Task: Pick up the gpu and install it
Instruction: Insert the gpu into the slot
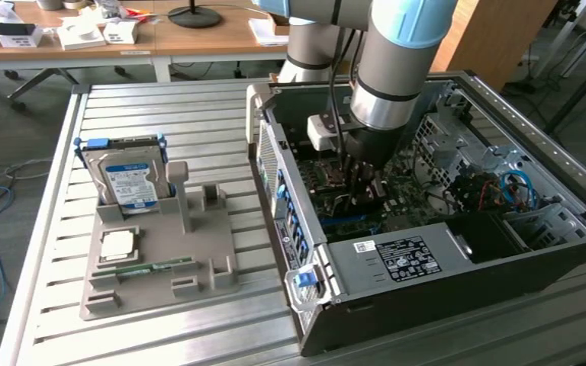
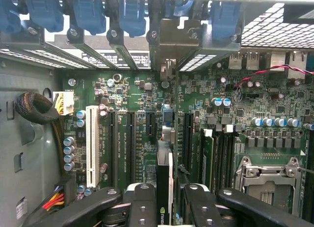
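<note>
The gpu stands edge-on between my fingers, a thin dark card with a logo near my grip. Its pale metal end bracket reaches the rear slot openings of the case. My gripper is shut on the card, one black finger on each side. The card hangs just over the green motherboard, in line between two long black slots. Whether its edge sits in a slot is hidden. In the exterior view my gripper reaches down into the open PC case.
A white slot, a CPU socket and a black cable bundle surround the card. Red and blue cables lie inside the case. Beside the case, a grey holder carries a hard drive, a chip and a RAM stick.
</note>
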You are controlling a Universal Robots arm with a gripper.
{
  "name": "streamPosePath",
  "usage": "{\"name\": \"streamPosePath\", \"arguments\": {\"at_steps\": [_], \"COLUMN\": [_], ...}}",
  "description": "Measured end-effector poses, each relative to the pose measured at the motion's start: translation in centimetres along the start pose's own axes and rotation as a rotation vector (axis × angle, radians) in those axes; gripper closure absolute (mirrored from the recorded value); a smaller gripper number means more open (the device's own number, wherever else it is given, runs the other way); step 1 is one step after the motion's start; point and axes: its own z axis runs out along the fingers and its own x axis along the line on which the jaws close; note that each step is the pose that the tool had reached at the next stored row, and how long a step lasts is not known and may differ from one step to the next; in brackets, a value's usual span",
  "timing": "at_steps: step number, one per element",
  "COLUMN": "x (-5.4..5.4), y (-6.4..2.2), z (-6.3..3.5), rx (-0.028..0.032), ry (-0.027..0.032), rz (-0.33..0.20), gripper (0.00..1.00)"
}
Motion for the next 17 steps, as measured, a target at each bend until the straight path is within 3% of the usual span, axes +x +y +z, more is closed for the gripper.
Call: {"name": "streamPosePath", "arguments": {"at_steps": [3,4,10,17], "x": [0.0,0.0,0.0,0.0], "y": [0.00,0.00,-0.01,-0.06], "z": [0.00,0.00,-0.20,-2.36], "rx": [0.0004,0.0004,0.0004,0.0003], "ry": [0.0001,0.0001,0.0001,0.0003], "rz": [0.000,0.000,0.000,0.000], "gripper": [0.73,0.66,0.66,0.66]}}
